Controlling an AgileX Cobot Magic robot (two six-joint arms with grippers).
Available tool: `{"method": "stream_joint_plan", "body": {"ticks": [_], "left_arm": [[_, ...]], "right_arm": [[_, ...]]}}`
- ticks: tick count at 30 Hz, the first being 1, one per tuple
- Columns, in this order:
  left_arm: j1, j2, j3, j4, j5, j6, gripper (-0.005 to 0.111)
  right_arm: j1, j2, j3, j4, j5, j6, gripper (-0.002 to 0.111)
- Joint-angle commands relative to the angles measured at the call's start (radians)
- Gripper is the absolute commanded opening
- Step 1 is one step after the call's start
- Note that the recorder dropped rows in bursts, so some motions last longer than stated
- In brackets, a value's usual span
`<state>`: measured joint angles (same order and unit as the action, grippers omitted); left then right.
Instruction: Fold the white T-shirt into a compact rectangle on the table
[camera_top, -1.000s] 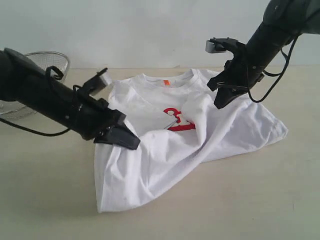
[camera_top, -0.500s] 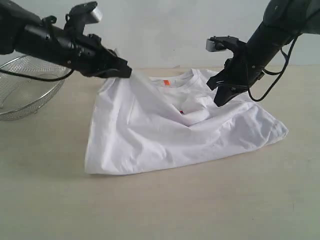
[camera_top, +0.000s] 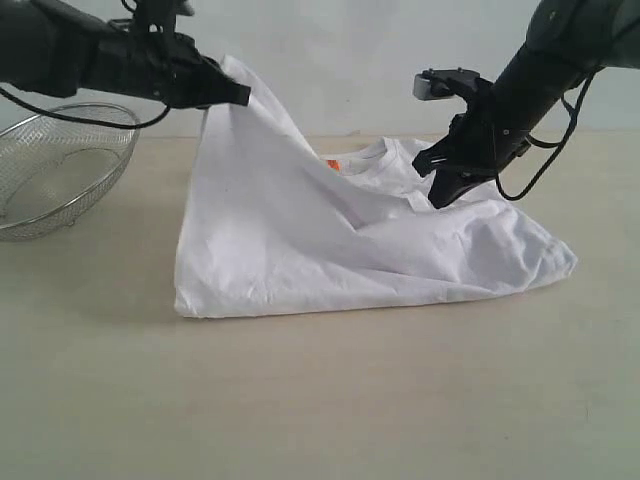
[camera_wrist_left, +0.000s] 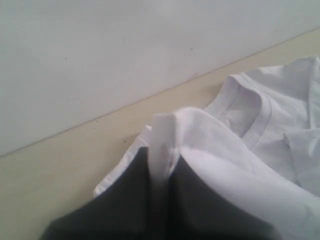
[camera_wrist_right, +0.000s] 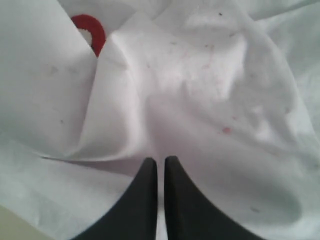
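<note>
The left tool (camera_top: 243, 95) is clamped tight on an edge of the white shirt (camera_top: 300, 240), holding it high above the counter (camera_top: 320, 420) so the cloth hangs like a tent; the rest lies on the counter, orange tag (camera_top: 333, 165) showing at the collar; the right tool (camera_top: 440, 195) is closed, tips down at the shirt's shoulder, possibly nipping a fold, though I can't be sure; a wire basket (camera_top: 50, 190) sits beneath the left arm.

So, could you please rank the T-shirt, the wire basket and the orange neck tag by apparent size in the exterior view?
1. T-shirt, by far the largest.
2. wire basket, though the frame edge cuts it off.
3. orange neck tag, a tiny speck.
</note>
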<state>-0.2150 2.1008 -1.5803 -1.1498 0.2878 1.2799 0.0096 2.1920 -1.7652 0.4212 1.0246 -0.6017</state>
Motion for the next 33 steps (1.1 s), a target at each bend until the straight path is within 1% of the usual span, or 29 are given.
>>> {"method": "stream_joint_plan", "body": {"ticks": [1,5,9,11,15,17,19,21,23,24,27,29,30,33], "left_arm": [[0.007,0.117,-0.092,-0.013,-0.011,-0.024,0.005],[0.009,0.219,-0.186,-0.013,-0.004,-0.048,0.005],[0.022,0.288,-0.226,0.005,0.0,-0.15,0.005],[0.031,0.305,-0.226,0.059,0.008,-0.197,0.005],[0.041,0.313,-0.226,0.222,0.023,-0.308,0.005],[0.044,0.313,-0.23,0.238,0.038,-0.317,0.005],[0.048,0.313,-0.238,0.243,0.052,-0.315,0.007],[0.048,0.313,-0.238,0.243,0.035,-0.315,0.016],[0.048,0.313,-0.238,0.243,0.015,-0.315,0.028],[0.048,0.313,-0.238,0.243,0.001,-0.315,0.038],[0.048,0.313,-0.238,0.203,-0.021,-0.332,0.059],[0.048,0.313,-0.238,0.167,-0.036,-0.337,0.067],[0.048,0.311,-0.238,0.146,-0.047,-0.337,0.068],[0.052,0.293,-0.238,0.145,-0.064,-0.337,0.068]], "right_arm": [[0.0,-0.007,-0.003,-0.01,-0.001,0.001,0.0],[0.0,-0.007,-0.003,-0.01,0.012,0.016,0.0],[0.0,-0.007,-0.003,-0.01,0.019,0.017,0.0],[0.0,-0.007,-0.003,-0.01,0.023,0.017,0.0],[0.0,-0.007,-0.003,-0.017,0.023,0.017,0.0],[0.0,-0.007,-0.003,-0.017,0.023,0.017,0.0],[0.0,-0.007,-0.003,-0.017,0.025,0.017,0.0],[0.0,-0.009,-0.003,-0.017,0.034,0.017,0.0],[0.0,-0.009,-0.003,-0.017,0.045,0.017,0.0],[0.0,-0.009,-0.003,-0.017,0.054,0.017,0.0],[0.0,-0.009,-0.003,-0.017,0.063,0.017,0.0],[0.0,-0.009,-0.003,-0.02,0.063,0.015,0.0],[0.0,-0.009,-0.003,-0.022,0.063,0.015,0.0],[0.0,-0.019,-0.003,-0.046,0.059,0.015,0.0]]}}
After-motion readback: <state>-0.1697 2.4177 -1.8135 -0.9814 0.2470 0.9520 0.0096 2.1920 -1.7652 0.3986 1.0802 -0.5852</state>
